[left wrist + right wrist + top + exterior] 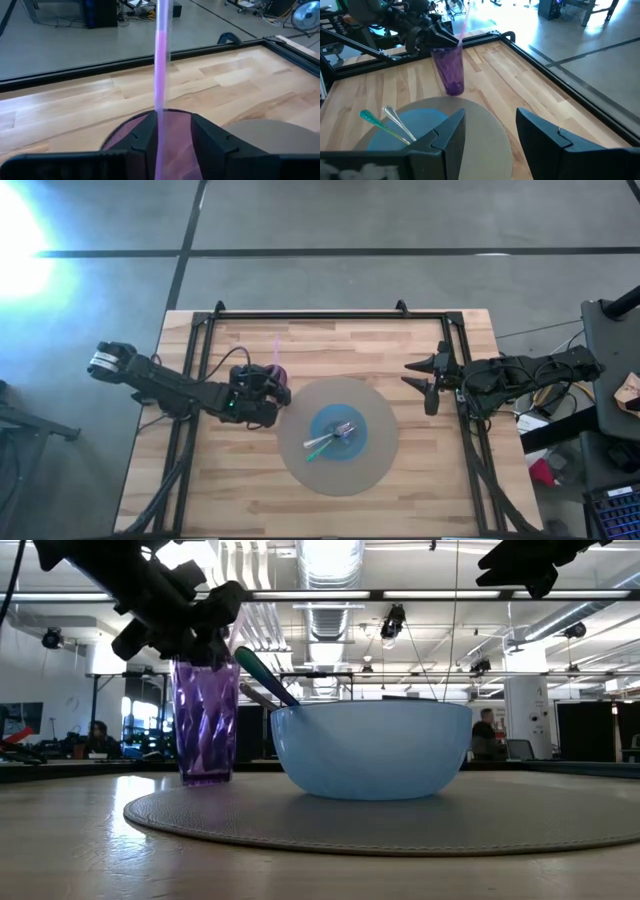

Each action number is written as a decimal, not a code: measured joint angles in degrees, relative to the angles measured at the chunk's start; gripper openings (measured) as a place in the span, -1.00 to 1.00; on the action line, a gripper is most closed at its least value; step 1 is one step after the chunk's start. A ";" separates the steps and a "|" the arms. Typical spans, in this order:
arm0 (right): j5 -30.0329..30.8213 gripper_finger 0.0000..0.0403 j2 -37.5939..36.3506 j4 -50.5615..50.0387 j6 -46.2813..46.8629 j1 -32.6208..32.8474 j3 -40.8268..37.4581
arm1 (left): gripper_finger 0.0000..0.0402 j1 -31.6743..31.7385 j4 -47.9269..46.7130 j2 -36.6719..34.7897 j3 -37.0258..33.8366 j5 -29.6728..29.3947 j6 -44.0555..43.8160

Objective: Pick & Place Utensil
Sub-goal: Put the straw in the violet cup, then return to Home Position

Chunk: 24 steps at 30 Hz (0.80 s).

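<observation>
The pink straw is standing upright in the purple cup, bracketed by the left gripper, fingers slightly parted.

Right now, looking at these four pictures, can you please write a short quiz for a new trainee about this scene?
1. True or false: the pink straw stands in the purple cup.
2. Which gripper is at the cup? A. left gripper B. right gripper
3. What holds the green-handled utensil and the silver utensil?

Key
1. True.
2. A; its fingers stand on either side of the straw, above the cup. The right gripper waits open near the table's right edge.
3. The blue bowl on the round grey mat.
</observation>
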 joint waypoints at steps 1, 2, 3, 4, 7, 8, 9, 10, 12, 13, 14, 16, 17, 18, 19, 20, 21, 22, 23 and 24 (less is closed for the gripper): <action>0.00 -0.16 0.00 0.00 0.00 -0.02 0.00 | -0.44 0.00 -0.07 0.00 0.23 0.08 0.29; 0.00 -0.16 0.00 0.02 0.00 0.01 0.00 | -0.41 0.00 -0.07 0.00 0.55 0.08 0.57; 0.00 -0.16 0.00 0.01 0.00 0.00 0.00 | -0.40 0.00 -0.02 -0.02 0.89 0.05 1.04; 0.00 -0.16 0.00 0.00 0.00 0.00 0.00 | -0.38 0.00 0.00 -0.05 1.20 -0.03 1.56; 0.00 -0.16 0.00 0.00 -0.01 0.00 0.00 | -0.36 0.00 -0.03 -0.07 2.17 -0.15 3.08; 0.00 -0.16 0.00 0.00 0.00 -0.02 0.00 | -0.36 0.00 -0.03 -0.07 2.54 -0.16 3.59; 0.00 -0.16 0.00 0.00 0.00 0.01 0.00 | -0.36 0.00 -0.02 -0.07 2.94 -0.21 4.23; 0.00 -0.16 0.00 0.00 0.00 0.01 0.00 | -0.37 0.00 -0.02 -0.07 3.30 -0.27 4.77; 0.00 -0.16 0.00 0.00 -0.02 0.01 0.00 | -0.37 0.00 -0.02 -0.11 4.10 -0.29 6.15; 0.00 -0.16 0.00 0.00 -0.02 0.00 0.00 | -0.37 0.00 -0.01 -0.11 4.54 -0.32 6.93; 0.00 -0.16 0.00 0.00 -0.03 0.00 0.00 | -0.37 0.00 -0.04 -0.18 5.00 -0.32 7.88; 0.00 -0.16 0.00 0.02 -0.04 0.01 0.00 | -0.37 0.00 -0.11 -0.34 6.13 -0.34 9.73; 0.00 -0.16 0.00 0.02 -0.04 -0.02 0.00 | -0.37 0.00 -0.16 -0.50 6.72 -0.35 10.72; 0.00 -0.16 0.00 0.00 -0.04 0.01 0.00 | -0.37 0.00 -0.24 -0.67 7.36 -0.32 11.58; 0.00 -0.16 0.00 0.02 -0.04 -0.01 0.00 | -0.37 0.00 -0.23 -0.97 7.97 -0.12 12.46; -0.02 -0.16 0.00 0.01 -0.13 0.00 0.00 | -0.37 0.00 -0.24 -1.26 8.49 0.38 13.36; -0.02 -0.16 0.00 0.01 -0.28 -0.01 0.00 | -0.37 0.00 -0.33 -1.73 9.05 1.05 14.28; -0.03 -0.16 0.00 0.01 -0.28 0.00 0.00 | -0.37 0.00 -0.32 -2.23 9.50 1.81 15.30; -0.04 -0.16 -0.01 0.01 -0.28 0.00 0.00 | -0.37 0.00 -0.35 -2.72 9.95 2.35 16.28; -0.05 -0.16 -0.07 0.02 -0.36 -0.02 0.00 | -0.37 0.00 -0.35 -3.46 10.36 3.16 17.38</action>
